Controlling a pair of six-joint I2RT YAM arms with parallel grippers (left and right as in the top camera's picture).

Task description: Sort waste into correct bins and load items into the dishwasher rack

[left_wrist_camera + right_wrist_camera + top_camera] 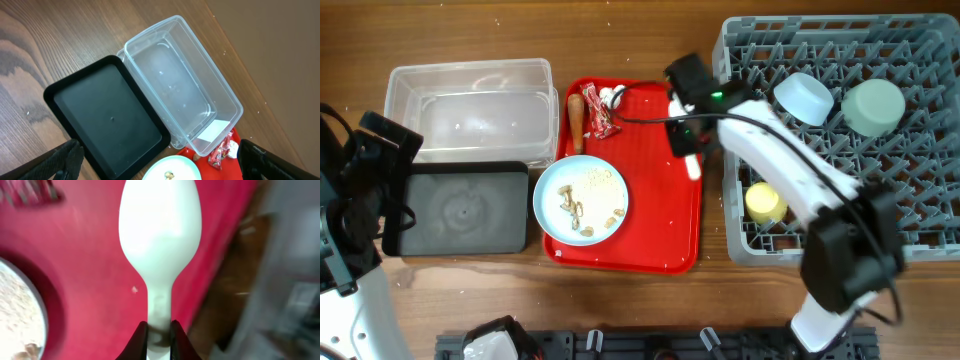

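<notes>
My right gripper (688, 140) (159, 330) is shut on the handle of the white plastic spoon (694, 165) (160, 225), held over the right edge of the red tray next to the dishwasher rack (920, 230). In the rack are the light blue bowl (804, 97), the mint-green bowl (873, 106) and the yellow cup (765, 202). The light blue plate (580, 200) with crumbs (588, 215) lies on the tray. The candy wrapper (600, 118), tissue (611, 97) and carrot stick (576, 118) lie at the tray's back. My left gripper (400, 190) (159, 146) is open and empty above the black tub (465, 210) (110, 125).
The clear tub (470, 110) (180, 85) stands behind the black tub, both left of the red tray (660, 225). Bare wood lies in front of the tray and tubs. The rack fills the right side.
</notes>
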